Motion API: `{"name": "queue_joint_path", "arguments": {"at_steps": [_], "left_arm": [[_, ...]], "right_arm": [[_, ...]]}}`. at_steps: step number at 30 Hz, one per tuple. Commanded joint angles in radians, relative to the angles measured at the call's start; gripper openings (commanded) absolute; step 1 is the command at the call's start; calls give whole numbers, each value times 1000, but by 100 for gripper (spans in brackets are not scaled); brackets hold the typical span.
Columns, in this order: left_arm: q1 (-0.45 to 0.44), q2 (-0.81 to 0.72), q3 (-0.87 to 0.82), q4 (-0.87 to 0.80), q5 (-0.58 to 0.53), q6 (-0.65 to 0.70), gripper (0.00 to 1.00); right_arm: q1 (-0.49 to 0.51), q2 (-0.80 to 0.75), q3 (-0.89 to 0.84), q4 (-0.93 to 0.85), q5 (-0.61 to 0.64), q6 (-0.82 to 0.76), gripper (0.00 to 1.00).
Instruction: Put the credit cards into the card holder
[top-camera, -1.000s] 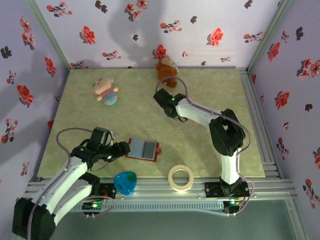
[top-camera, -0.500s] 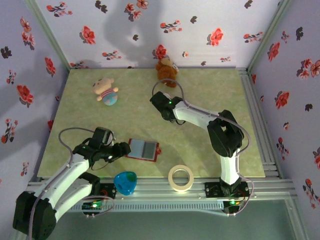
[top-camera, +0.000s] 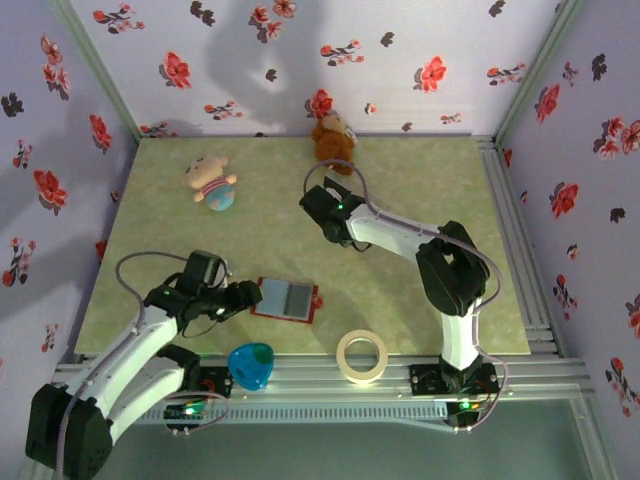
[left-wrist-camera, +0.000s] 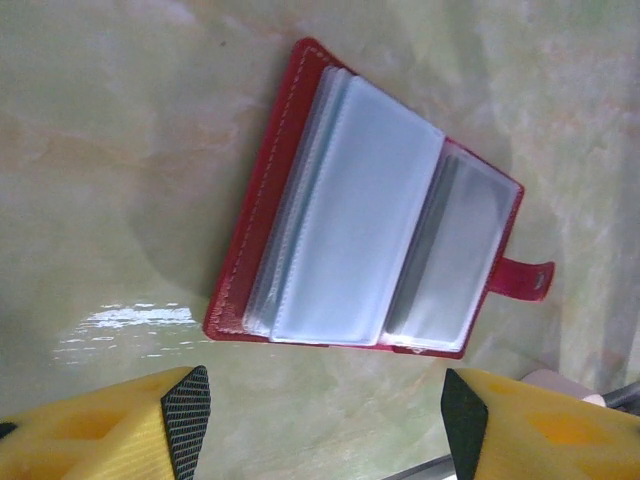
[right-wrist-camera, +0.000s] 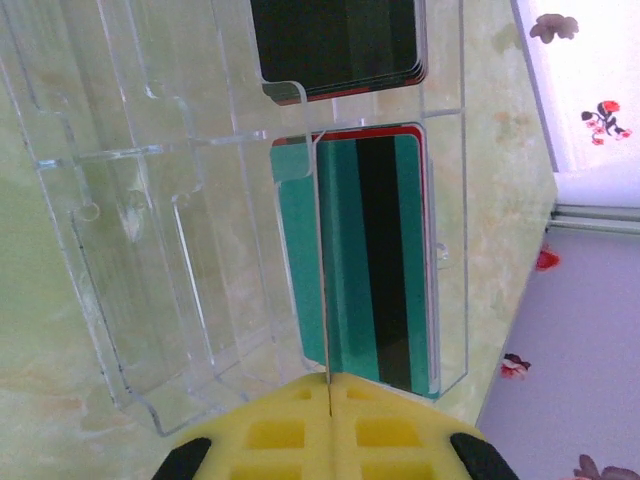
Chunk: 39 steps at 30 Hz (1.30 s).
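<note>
Right gripper, newly pressed together, meets a thin edge-on strip, card or divider unclear, at a clear rack holding two stacks of cards, counts hidden. Left gripper hangs spread above one open wallet near the table's near edge.

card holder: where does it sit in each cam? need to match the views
Top external: card holder lies open on the table, lower centre-left, just right of the left hand.
Left wrist: card holder mid-frame, open, red strap tab at right, above the open left hand.
Right wrist: camera faces a clear card rack.
Shared landmark: the left hand, next to the holder in both.
</note>
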Motion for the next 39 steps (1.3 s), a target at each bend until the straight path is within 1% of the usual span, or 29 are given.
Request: {"name": "queue_joint_path", "arguments": {"at_steps": [1,4,7,10,12,13,15,17,19,22,24,26,29,31,34,39], "left_arm": [[10,10,69,-38,28,48,66],[10,27,107,-35,40,68,66],[9,49,152,0,110,95,66],[10,57,201,50,195,135,65],[10,48,209,130,255,124,64],[9,42,202,200,297,103,64],[10,37,185,366,380,40,63],[10,43,178,525,454,-26,62],[10,50,189,598,474,-62,59],[10,55,190,733,498,-118,56],[10,58,179,829,508,-158,54],[10,66,162,945,512,-215,51],[11,105,154,1095,513,-315,50],[11,133,155,1159,523,-357,50],[12,141,156,1131,504,-348,49],[19,131,180,1007,494,-287,51]], "right_arm": [[4,-84,10,-67,-82,69,0],[2,-121,26,-112,-142,124,0],[0,-178,35,-140,-242,179,0],[-9,-257,1,-106,-392,232,0],[-30,-314,-19,-82,-539,278,0],[-45,-351,-34,-65,-624,308,0],[-79,-432,-89,5,-799,378,0],[-121,-524,-175,139,-1004,459,0],[-148,-588,-240,267,-1161,541,0],[-157,-622,-268,366,-1304,633,0],[-158,-618,-284,440,-1388,719,0],[-159,-600,-301,562,-1486,833,0],[-158,-573,-329,720,-1582,983,0],[-158,-569,-352,787,-1610,1022,0],[-162,-558,-348,772,-1634,1013,0],[-175,-572,-363,732,-1651,978,0]]}}
